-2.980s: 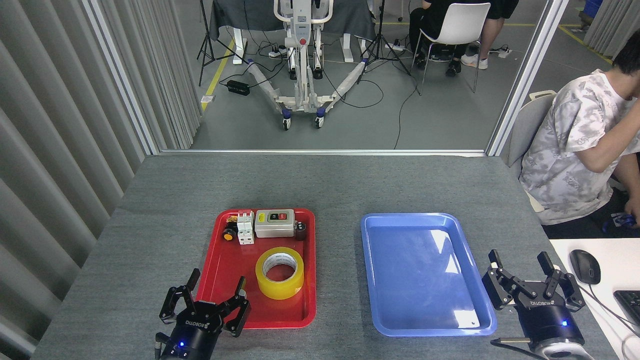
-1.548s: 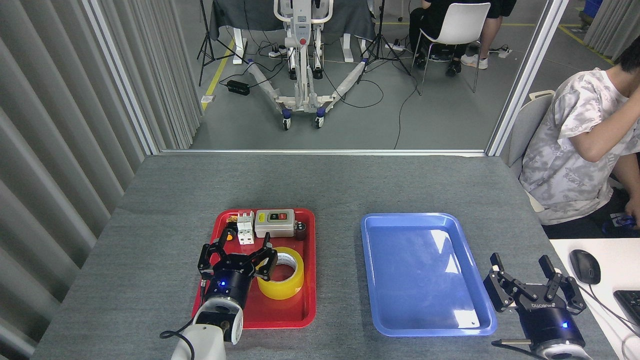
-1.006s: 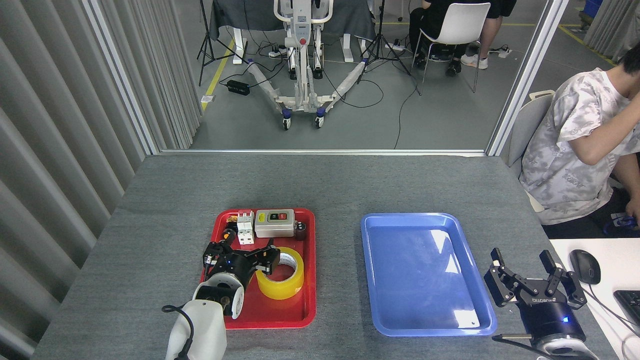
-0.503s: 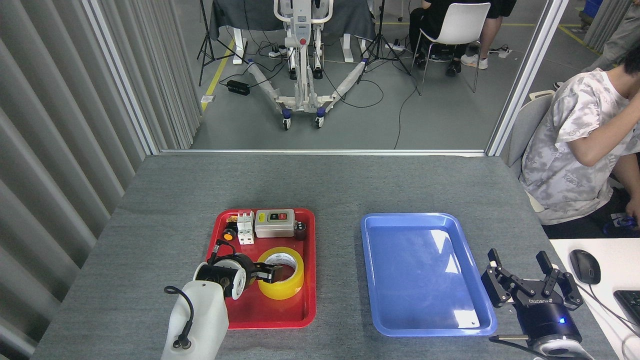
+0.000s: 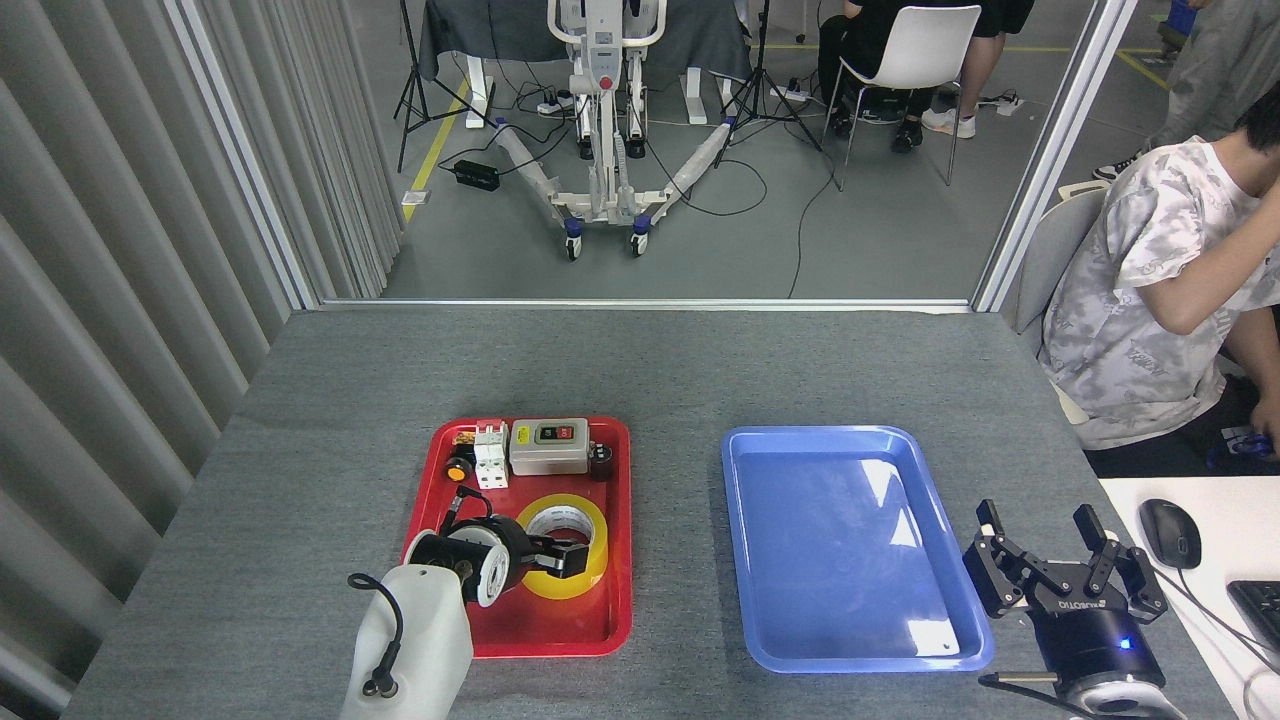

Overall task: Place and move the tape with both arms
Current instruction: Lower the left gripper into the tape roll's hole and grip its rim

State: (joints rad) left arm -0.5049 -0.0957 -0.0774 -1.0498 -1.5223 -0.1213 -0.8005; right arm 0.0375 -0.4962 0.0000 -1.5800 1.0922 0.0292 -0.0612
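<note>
My left gripper (image 5: 562, 556) lay low over the red tray (image 5: 612, 630), reaching sideways into the roll of yellow packing tape (image 5: 578, 520); one finger sat inside the white core, and I could not tell whether the fingers had closed on the roll. The tape lay flat in the middle of the red tray, toward its right edge, just in front of the grey switch box (image 5: 548, 446) and white breaker (image 5: 490, 453) along the tray's far edge. My right gripper (image 5: 1062, 572) hovered near the tabletop's front right corner, fingers spread and holding nothing, just beside the blue tray (image 5: 760, 640).
</note>
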